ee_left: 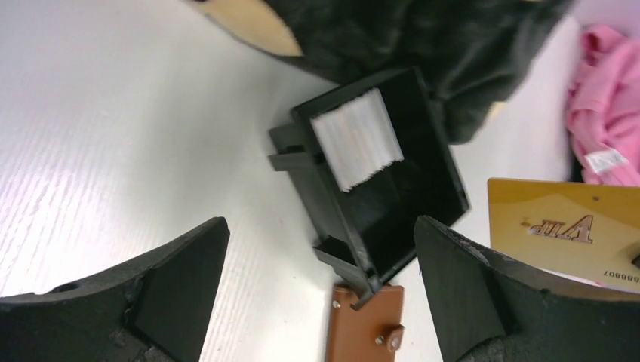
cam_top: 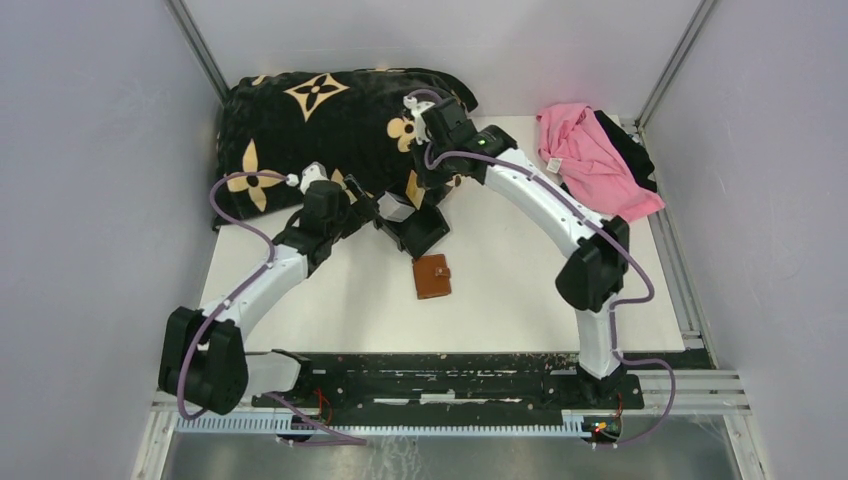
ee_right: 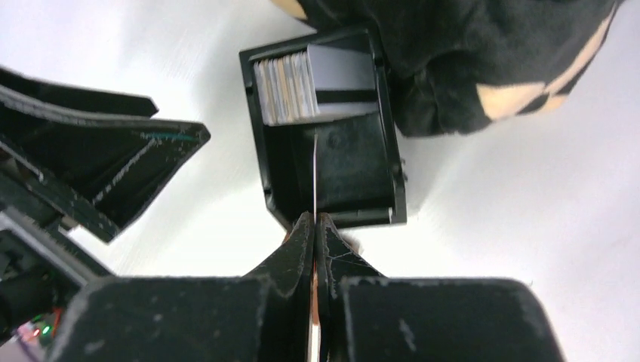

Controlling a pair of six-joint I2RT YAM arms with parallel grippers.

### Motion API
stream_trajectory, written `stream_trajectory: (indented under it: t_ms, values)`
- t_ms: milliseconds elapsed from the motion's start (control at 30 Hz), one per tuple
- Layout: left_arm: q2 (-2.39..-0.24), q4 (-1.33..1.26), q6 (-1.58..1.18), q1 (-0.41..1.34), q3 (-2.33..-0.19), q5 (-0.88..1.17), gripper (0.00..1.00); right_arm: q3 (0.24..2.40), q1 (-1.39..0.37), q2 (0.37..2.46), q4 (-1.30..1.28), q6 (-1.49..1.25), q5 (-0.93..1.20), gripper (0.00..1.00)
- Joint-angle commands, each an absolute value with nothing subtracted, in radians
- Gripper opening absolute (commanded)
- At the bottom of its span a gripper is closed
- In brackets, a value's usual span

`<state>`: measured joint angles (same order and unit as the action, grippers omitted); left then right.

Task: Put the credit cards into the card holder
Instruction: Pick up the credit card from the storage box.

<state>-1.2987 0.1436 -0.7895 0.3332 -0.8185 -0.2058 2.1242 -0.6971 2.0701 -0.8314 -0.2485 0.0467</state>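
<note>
Card holder (cam_top: pixel 432 276) closed on worktop (cam_top: pixel 520 300), just beside black tray's (ee_left: pixel 400 200) near end, long axis near-far, base-ward of jaws. Right gripper (ee_right: pixel 315 220) jaws pinch gold credit card (ee_left: pixel 562 226) edge-on above tray. Left gripper (ee_left: pixel 321 226) jaws spread, empty, probably slightly nearer. Card stack (ee_right: pixel 283 89) in tray.

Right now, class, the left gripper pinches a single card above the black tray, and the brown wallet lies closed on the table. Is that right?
No. It is the right gripper that pinches the card, seen edge-on in the right wrist view; the left gripper hangs open. The rest holds.
</note>
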Motion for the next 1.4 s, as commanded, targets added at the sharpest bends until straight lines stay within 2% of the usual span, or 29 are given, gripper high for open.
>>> stream_trajectory:
  t_ms: [0, 267, 467, 600, 733, 1233, 1367]
  values:
    - [-1.231, 0.05, -0.644, 0.335, -0.796, -0.062, 1.0, 1.996, -0.663, 1.895, -0.811, -0.291, 0.133, 0.01]
    - [-1.185, -0.12, -0.579, 0.334, -0.721, 0.356, 0.96, 1.692, -0.595, 1.73, -0.697, -0.382, 0.422, 0.01]
    - [-1.21, -0.236, -0.589, 0.334, -0.705, 0.656, 0.87, 1.558, -0.544, 1.68, -0.617, -0.446, 0.629, 0.01]
    - [-1.246, -0.266, -0.608, 0.334, -0.708, 0.793, 0.86, 1.488, -0.513, 1.665, -0.555, -0.494, 0.718, 0.01]
    - [-1.289, -0.271, -0.61, 0.332, -0.706, 0.862, 0.81, 1.441, -0.488, 1.658, -0.507, -0.533, 0.79, 0.01]
    - [-1.353, -0.309, -0.607, 0.309, -0.715, 0.933, 0.8, 1.369, -0.47, 1.658, -0.429, -0.598, 0.954, 0.01]
    - [-1.379, -0.35, -0.63, 0.31, -0.714, 0.981, 0.74, 1.353, -0.47, 1.666, -0.391, -0.624, 0.98, 0.01]
